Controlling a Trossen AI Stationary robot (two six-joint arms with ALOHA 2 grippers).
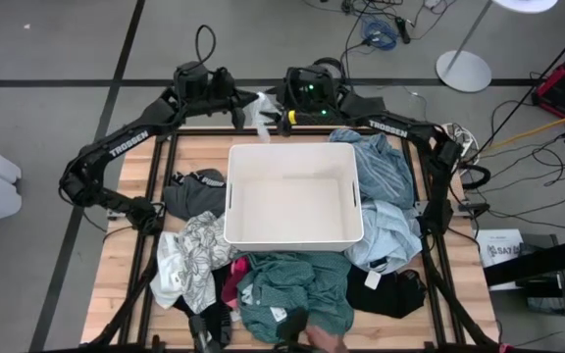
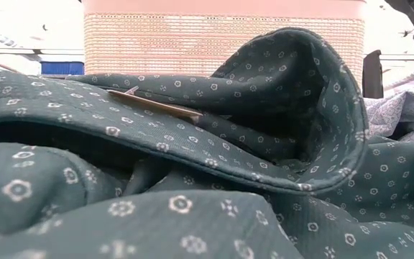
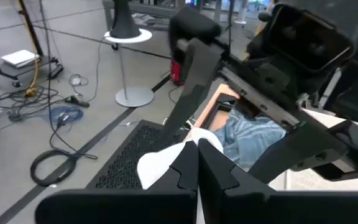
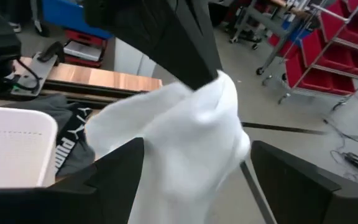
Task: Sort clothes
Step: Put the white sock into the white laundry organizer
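Observation:
A small white cloth [image 1: 261, 111] hangs in the air over the table's far edge, behind the white bin [image 1: 292, 147]. My left gripper [image 1: 248, 110] is shut on it. My right gripper [image 4: 197, 165] is open, one finger on each side of the cloth [image 4: 179, 137]. The other clothes lie around the bin: a teal-green patterned garment [image 1: 292, 289] at the near edge, light blue ones [image 1: 385, 196] on the right, a black one with white lettering [image 1: 194, 191] and a white-grey patterned one [image 1: 189, 260] on the left. My left gripper pinches the white cloth's bunched upper end [image 4: 219, 81] between its two shut fingers [image 4: 166, 37]. It comes in about level from the table's left. The cloth hangs slack below the fingers, clear of the table. Whether my right gripper touches the cloth I cannot tell.
The bin stands at the table's middle, nothing showing inside it. In the low view, the teal-green garment [image 2: 192, 180] is heaped close in front of the bin's wall [image 2: 221, 36]. A black garment [image 1: 390, 292] and a dark red one [image 1: 231, 284] lie near the front edge.

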